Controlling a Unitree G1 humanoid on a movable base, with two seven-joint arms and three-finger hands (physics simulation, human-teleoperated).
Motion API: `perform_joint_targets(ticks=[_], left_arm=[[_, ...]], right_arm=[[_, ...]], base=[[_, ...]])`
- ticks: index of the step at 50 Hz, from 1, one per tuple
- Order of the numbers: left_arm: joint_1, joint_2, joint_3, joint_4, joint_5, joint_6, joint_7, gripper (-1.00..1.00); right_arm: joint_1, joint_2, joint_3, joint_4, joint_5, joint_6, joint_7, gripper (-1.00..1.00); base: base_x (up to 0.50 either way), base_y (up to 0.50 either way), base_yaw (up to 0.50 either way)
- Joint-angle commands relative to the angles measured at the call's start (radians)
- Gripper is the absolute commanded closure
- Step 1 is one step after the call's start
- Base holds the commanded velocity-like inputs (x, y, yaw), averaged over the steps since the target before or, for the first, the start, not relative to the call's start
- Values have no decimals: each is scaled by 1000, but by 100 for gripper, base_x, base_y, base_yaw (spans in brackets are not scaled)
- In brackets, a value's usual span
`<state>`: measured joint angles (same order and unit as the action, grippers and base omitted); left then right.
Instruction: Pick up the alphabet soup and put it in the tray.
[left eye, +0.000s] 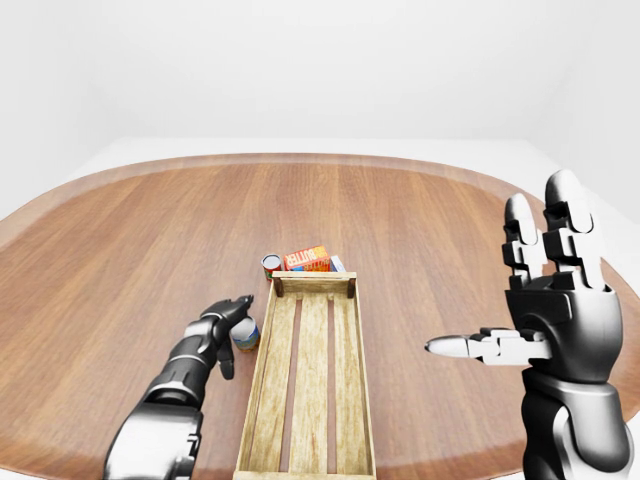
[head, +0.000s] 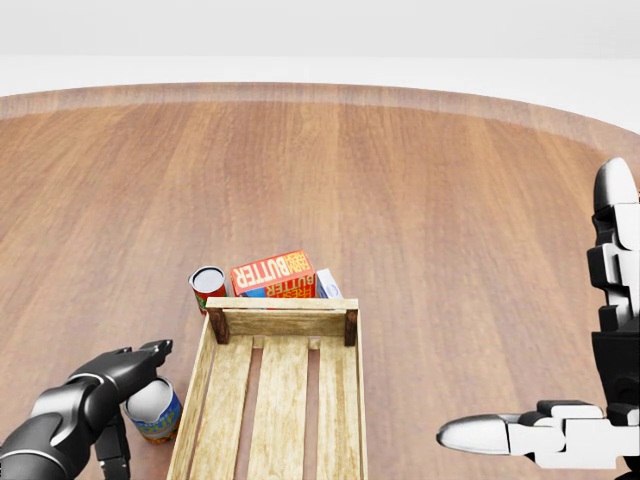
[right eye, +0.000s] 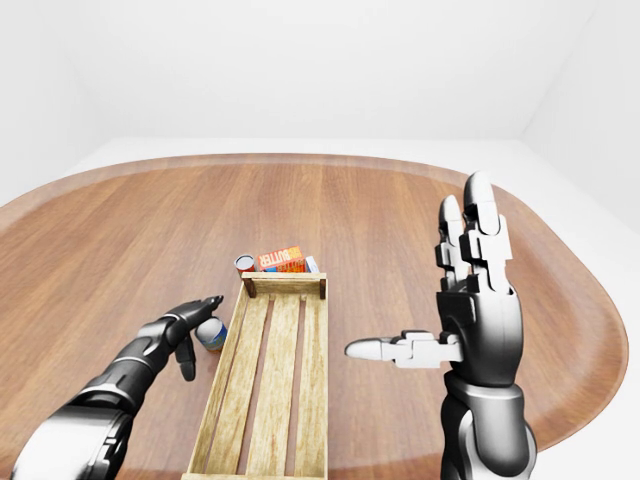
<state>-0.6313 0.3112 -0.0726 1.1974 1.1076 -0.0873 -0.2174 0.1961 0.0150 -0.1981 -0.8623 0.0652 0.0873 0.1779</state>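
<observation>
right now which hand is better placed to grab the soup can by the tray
Left. The left hand hangs open right over the blue-labelled can on the wooden tray's left, while the right hand is raised, open, far across the tray.
</observation>
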Motion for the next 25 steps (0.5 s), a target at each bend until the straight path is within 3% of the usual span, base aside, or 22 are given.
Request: perform_joint_targets(ticks=[1,23,25], left_arm=[[-30,-5,-10,58,-11,0,21,-100],[-53,-17,-9,126,-21,0,45,-100],[-55,-18,-12,131,-17,0,54,-71]], right_arm=[[2,1,8,-5,1,0,8,-100],[1,1,13,-7,5,0,3,-100],[2,1,15,-9,4,0,2,-100]], base=[[0,0,0],[0,0,0],[0,0,0]])
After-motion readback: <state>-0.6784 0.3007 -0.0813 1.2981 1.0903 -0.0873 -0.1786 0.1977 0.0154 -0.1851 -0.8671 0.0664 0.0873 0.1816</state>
